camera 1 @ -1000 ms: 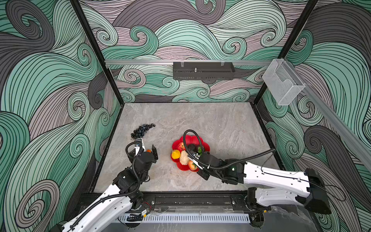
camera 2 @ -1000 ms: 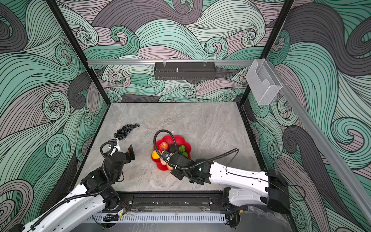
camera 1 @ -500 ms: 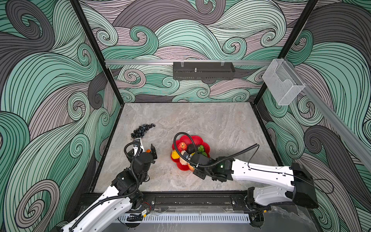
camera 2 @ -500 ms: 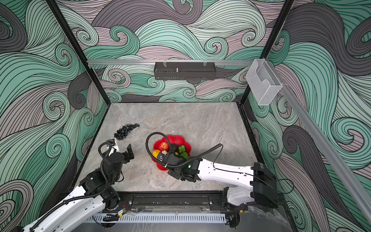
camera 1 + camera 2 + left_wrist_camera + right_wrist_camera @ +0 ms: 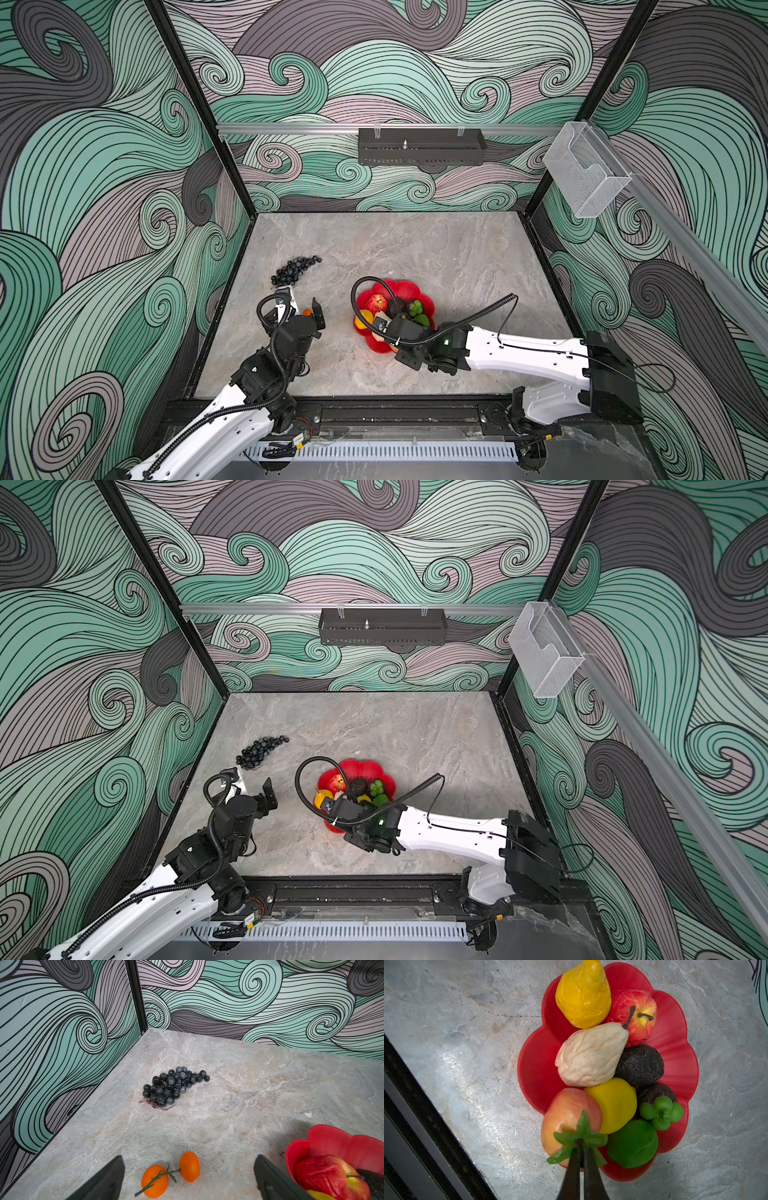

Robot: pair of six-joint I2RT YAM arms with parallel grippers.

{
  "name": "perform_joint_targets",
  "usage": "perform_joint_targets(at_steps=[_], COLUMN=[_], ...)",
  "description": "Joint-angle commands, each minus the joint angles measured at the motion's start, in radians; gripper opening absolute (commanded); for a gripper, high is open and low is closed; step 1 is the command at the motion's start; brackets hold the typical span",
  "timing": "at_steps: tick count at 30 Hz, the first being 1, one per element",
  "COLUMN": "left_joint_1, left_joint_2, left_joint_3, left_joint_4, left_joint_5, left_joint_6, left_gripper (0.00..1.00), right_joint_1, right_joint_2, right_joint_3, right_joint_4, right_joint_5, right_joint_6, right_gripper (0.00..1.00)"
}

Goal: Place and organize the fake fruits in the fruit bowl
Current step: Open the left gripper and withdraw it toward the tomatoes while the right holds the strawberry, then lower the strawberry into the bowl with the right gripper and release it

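Blue-black grapes (image 5: 294,269) lie left of centre in both top views. Just below them, the left gripper (image 5: 305,308) stands wide open with the oranges (image 5: 154,1181) between its fingers. Further right, the red bowl (image 5: 405,286) holds the other fruits. There the right gripper (image 5: 580,1148) pinches a pink fruit's (image 5: 566,1113) leafy top.

A grey, marble-veined stone tabletop (image 5: 415,249) carries three things. A blue-black bunch of plastic grapes (image 5: 293,269) lies close to the left edge, about halfway between the back and front edges, with its brownish stem end toward the front edge. Nearer the front edge, also on the left side, two small glossy oranges (image 5: 154,1180) joined by a thin green stem lie side by side. A shallow glossy red bowl with a scalloped petal rim (image 5: 405,286) sits near the middle, somewhat toward the front edge, well apart from the grapes.
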Motion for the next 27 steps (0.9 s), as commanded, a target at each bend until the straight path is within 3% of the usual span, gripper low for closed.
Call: perform_joint_targets(at_steps=[1, 11, 18, 21, 27], left_joint_1=[0.007, 0.009, 0.013, 0.016, 0.036], left_joint_2=[-0.013, -0.002, 0.011, 0.025, 0.077], left_joint_3=[-0.004, -0.006, -0.009, -0.008, 0.012], left_joint_4=[0.01, 0.011, 0.021, 0.027, 0.001], left_joint_5=[-0.032, -0.04, -0.034, -0.024, 0.01], left_joint_6=[0.005, 0.002, -0.002, -0.006, -0.059], left_gripper=[0.99, 0.99, 0.99, 0.99, 0.99], right_joint_1=[0.006, 0.008, 0.007, 0.006, -0.017], right_joint_2=[-0.004, -0.082, -0.114, -0.162, -0.354], right_joint_3=[0.024, -0.012, -0.018, -0.036, -0.166], right_joint_4=[-0.012, 0.01, 0.015, 0.034, 0.19], right_joint_5=[0.018, -0.028, -0.005, 0.037, 0.173], right_joint_6=[-0.007, 0.001, 0.021, 0.037, 0.07], right_gripper=[0.13, 0.3, 0.32, 0.34, 0.49])
